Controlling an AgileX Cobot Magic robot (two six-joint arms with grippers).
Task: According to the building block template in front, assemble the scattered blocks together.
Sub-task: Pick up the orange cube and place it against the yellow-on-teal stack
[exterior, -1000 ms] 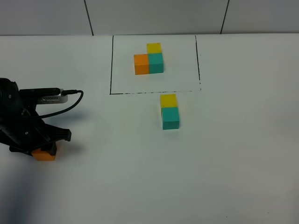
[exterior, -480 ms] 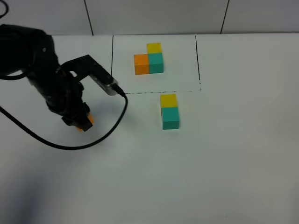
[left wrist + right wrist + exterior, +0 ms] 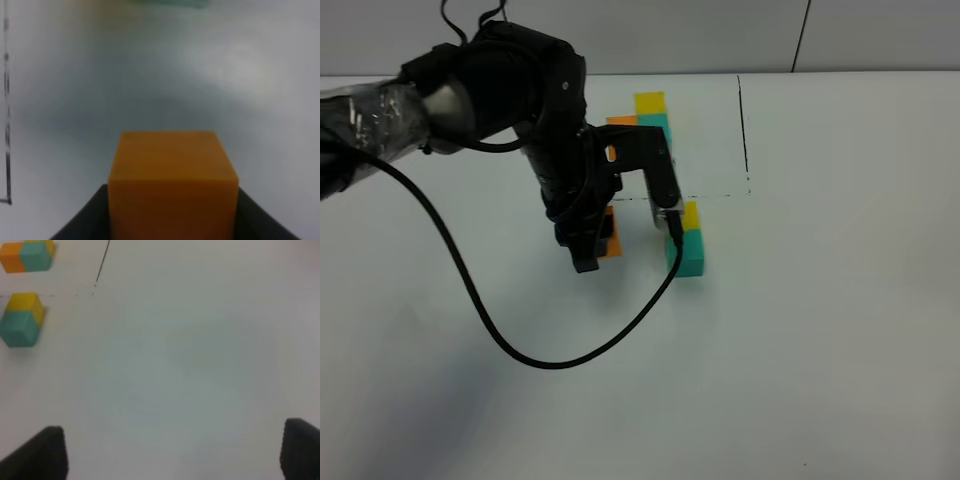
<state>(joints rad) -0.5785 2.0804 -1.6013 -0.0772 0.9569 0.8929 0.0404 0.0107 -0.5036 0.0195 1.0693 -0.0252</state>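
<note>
Exterior high view first: your left fingers (image 3: pixel 588 258) are clenched on the orange cube (image 3: pixel 611 238), which shows only as a small orange patch between them, near the middle of the desk (image 3: pixel 820 340). You cannot tell from here whether that cube rests on the desk or hangs just above it. To its right, across a narrow strip of bare desk, the teal cube (image 3: pixel 690 254) and the yellow cube (image 3: pixel 691 214) touch face to face, yellow on the far side. Both lie just outside the near edge of the frame line (image 3: pixel 744 130). The camera housing on the left arm (image 3: pixel 520 90) sits just beside the yellow cube's left edge. The building block template (image 3: pixel 651 103) lies inside the frame, and the arm hides most of its orange piece and the frame's left side. A black cable (image 3: pixel 470 300) loops over the desk to the left and in front of the fingers. The right half and the near part of the desk are bare, so you have wide room there.

Left wrist view: the orange cube sits squarely between the two dark fingers, pressed by both. Beyond it is bare desk, then a teal sliver at the far limit of the view.

Right wrist view: your right fingers (image 3: pixel 37 455) are spread wide with nothing between them, over bare desk and well apart from the teal and yellow pair
</note>
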